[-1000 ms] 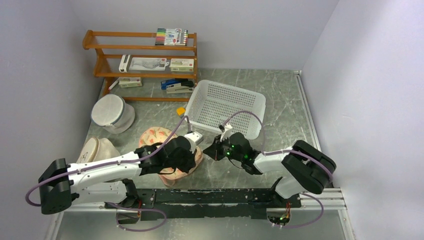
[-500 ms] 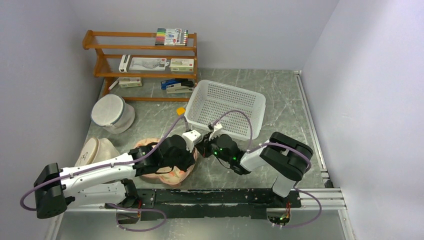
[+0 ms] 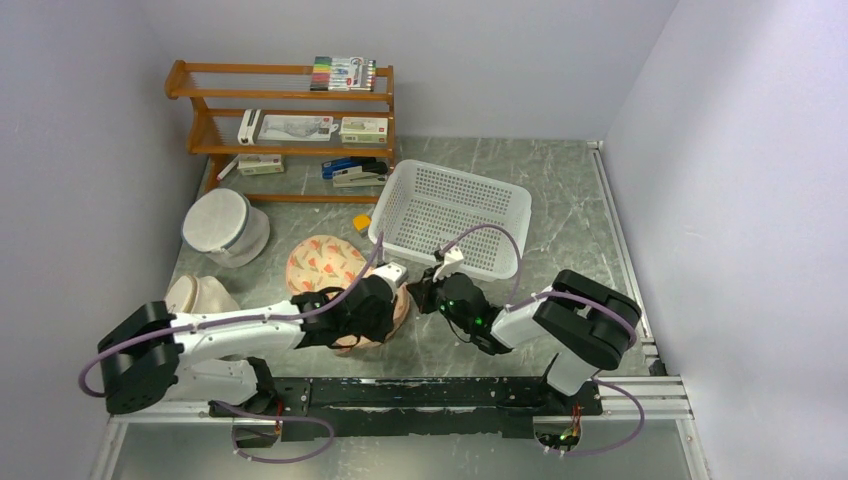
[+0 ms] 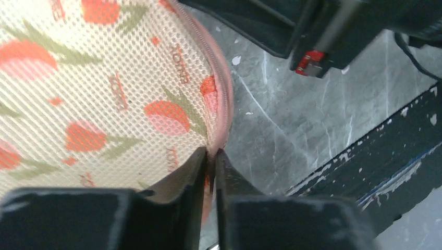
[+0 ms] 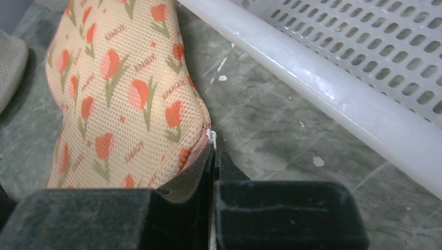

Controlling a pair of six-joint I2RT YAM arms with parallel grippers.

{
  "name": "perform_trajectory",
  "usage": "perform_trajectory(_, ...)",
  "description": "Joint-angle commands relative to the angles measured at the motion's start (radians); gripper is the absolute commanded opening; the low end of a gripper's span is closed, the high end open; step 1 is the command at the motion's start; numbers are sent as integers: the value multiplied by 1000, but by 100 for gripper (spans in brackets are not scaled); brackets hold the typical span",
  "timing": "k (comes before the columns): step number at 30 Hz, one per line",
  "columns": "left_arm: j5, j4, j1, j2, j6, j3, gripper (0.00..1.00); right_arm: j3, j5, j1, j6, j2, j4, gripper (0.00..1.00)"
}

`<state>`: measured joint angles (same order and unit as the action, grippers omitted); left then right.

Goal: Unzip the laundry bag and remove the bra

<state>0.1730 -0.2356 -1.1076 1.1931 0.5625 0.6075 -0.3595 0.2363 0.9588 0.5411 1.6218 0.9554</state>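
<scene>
Left gripper (image 4: 210,159) clamps the pink zip edging (image 4: 225,94) at the near right rim of the laundry bag (image 3: 325,264). Right gripper (image 5: 214,156) clamps the white zip pull (image 5: 211,137). Bag lies left of the white basket (image 5: 333,94).

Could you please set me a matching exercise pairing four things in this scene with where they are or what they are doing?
Things:
1. left end effector
2. right end effector
3. white basket
4. marker set

Places or states:
A. on the top level of the wooden rack
B. shut on the pink zip edging of the laundry bag
C. shut on the small white tab at the bag's edge
D. standing on the table, right of the rack

Pairs: 1-B, 2-C, 3-D, 4-A
</scene>
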Motion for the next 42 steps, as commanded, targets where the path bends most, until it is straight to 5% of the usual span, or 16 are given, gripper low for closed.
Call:
perform_trajectory(1, 45, -27, 7, 61, 29, 77, 40, -23, 58, -12, -25, -25, -56, 1)
perform_trajectory(3, 41, -69, 13, 59, 14, 113, 62, -31, 56, -12, -16, -34, -86, 9)
perform_trajectory(7, 14, -143, 17, -14, -46, 174, 80, -44, 32, -13, -33, -78, -151, 32)
perform_trajectory(16, -139, -200, 119, -225, -252, 320, 98, -42, -101, -13, -78, -347, -401, 82)
perform_trajectory(22, 77, -266, 208, -146, -393, 546, 100, -134, -12, -17, -132, -500, -657, 99)
perform_trajectory(25, 51, -231, 276, -85, -457, 658, 99, -189, 45, -50, -157, -538, -737, 100)
perform_trajectory(29, 188, -209, 299, -3, -539, 768, 100, -309, 67, -147, -158, -454, -843, 100)
perform_trajectory(34, 135, -11, 425, -118, -541, 605, 100, -476, 14, -287, -176, -294, -942, 100)
perform_trajectory(42, 35, 81, 555, -219, -536, 444, 100, -723, -88, -553, -69, -12, -1181, 100)
